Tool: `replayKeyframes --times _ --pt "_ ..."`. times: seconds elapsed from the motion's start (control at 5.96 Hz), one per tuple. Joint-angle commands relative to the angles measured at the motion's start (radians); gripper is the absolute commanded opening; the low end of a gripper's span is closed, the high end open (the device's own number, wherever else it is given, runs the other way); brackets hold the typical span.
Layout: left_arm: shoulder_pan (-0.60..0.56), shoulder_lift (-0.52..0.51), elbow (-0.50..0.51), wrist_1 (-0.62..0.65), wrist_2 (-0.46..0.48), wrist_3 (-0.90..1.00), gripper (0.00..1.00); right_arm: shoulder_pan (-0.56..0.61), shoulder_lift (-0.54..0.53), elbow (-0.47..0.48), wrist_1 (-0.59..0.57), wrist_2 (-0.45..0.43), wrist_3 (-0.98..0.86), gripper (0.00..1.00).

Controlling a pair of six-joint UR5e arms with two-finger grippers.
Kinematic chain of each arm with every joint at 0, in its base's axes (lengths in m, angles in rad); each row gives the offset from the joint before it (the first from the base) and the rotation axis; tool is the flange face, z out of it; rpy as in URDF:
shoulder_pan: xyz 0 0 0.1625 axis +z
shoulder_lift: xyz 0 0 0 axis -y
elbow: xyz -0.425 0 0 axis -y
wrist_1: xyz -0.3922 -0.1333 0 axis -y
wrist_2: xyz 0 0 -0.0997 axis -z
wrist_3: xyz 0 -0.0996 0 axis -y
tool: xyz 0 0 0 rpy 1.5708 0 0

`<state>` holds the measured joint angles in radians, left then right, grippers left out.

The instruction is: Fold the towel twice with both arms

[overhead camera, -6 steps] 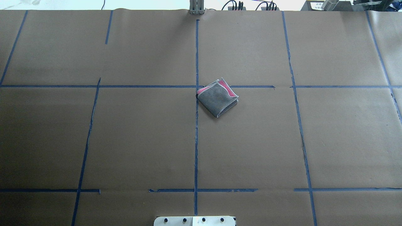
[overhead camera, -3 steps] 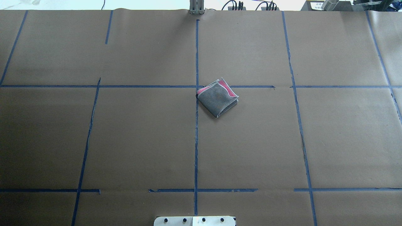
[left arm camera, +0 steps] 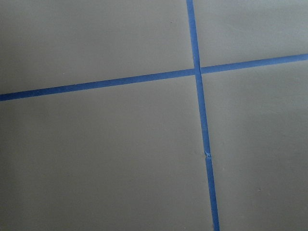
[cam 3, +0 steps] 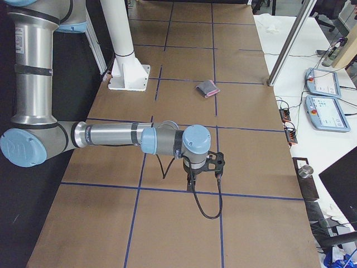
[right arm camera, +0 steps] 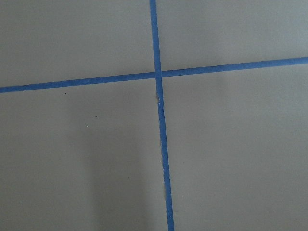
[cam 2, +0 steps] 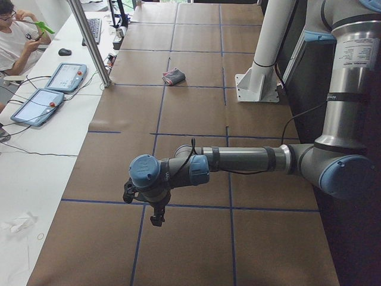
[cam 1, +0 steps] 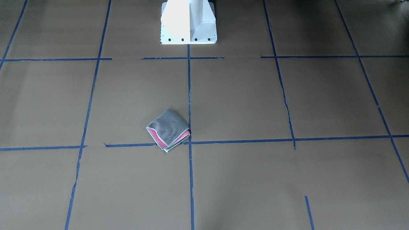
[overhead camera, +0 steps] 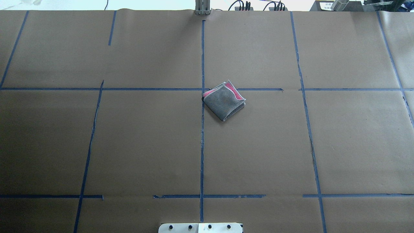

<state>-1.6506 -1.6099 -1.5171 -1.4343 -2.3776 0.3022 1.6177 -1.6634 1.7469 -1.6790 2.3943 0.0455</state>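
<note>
The towel (overhead camera: 223,102) lies folded into a small square near the middle of the table, grey face up, with pink-red showing at its far edges. It also shows in the front view (cam 1: 168,129) and, small, in both side views (cam 2: 174,76) (cam 3: 207,87). No gripper touches it. The left arm (cam 2: 238,159) stretches over the table's left end, its gripper (cam 2: 156,215) pointing down far from the towel. The right arm (cam 3: 111,135) does the same at the right end with its gripper (cam 3: 204,166). Both grippers are wide open. Both wrist views show only paper and tape.
Brown paper with blue tape lines (overhead camera: 202,129) covers the table. The white pedestal base (cam 1: 188,22) stands at the robot's edge. A metal post (cam 2: 89,42) and tablets (cam 2: 65,76) stand along the far side, where a seated person (cam 2: 15,36) shows.
</note>
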Motion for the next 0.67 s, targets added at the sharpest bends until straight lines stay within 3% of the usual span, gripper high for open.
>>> replayKeyframes --times 0.0,0.5 --pt "0.000 -0.001 0.000 0.000 0.001 0.000 1.00 -0.006 -0.010 -0.009 -0.001 -0.004 -0.001 1.00" --pt "0.000 -0.005 0.003 -0.002 0.003 0.001 1.00 -0.006 -0.012 -0.017 0.001 -0.004 -0.003 1.00"
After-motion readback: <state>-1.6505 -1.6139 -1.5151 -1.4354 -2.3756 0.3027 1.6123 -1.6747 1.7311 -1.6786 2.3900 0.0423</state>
